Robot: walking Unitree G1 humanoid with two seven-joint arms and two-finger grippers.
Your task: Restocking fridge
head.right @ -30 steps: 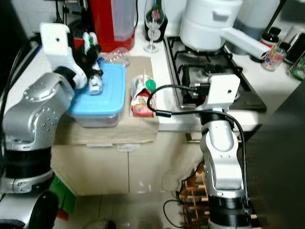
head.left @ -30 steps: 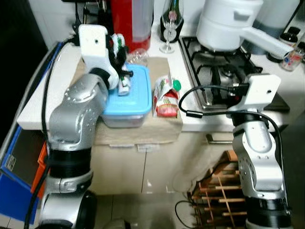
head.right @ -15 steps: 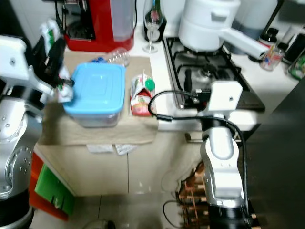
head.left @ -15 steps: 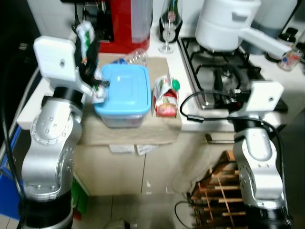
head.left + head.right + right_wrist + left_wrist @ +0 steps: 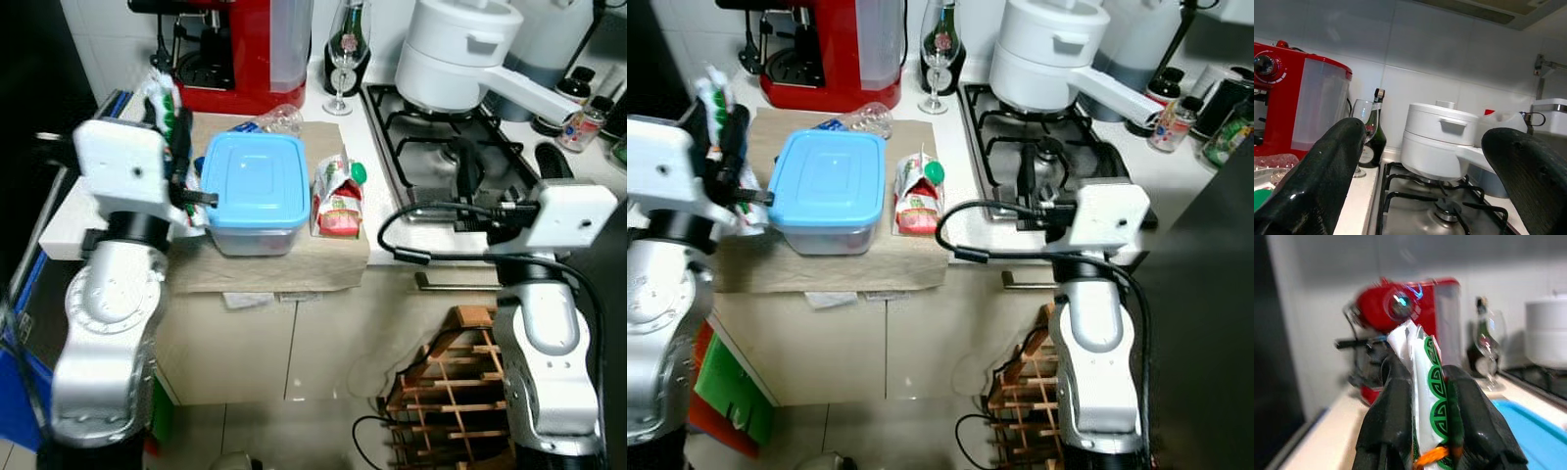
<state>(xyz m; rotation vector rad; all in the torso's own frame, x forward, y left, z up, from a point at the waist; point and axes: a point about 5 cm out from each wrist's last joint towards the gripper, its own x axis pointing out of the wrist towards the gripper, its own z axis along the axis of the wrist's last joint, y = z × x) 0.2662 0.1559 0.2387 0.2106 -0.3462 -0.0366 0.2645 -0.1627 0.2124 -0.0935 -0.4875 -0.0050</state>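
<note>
Left pincer (image 5: pixel 1430 406) clamped on green-white packet (image 5: pixel 1426 396) — right pincer (image 5: pixel 1420 181) spread apart over stove (image 5: pixel 441 162).

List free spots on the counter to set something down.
Bare: board strip in front of tub and pouch; white counter between board and hob. Crowded: back edge, by coffee machine, glass.

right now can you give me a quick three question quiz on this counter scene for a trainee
1. True or false: the left hand is shut on a white and green packet.
2. What lies right beside the blue-lidded box on the stove's side? A) wine glass B) red pouch C) bottle
3. Fill in: the right hand is ____ and holds nothing.

Key: 1 true; 2 B, the red pouch; 3 open.
</note>
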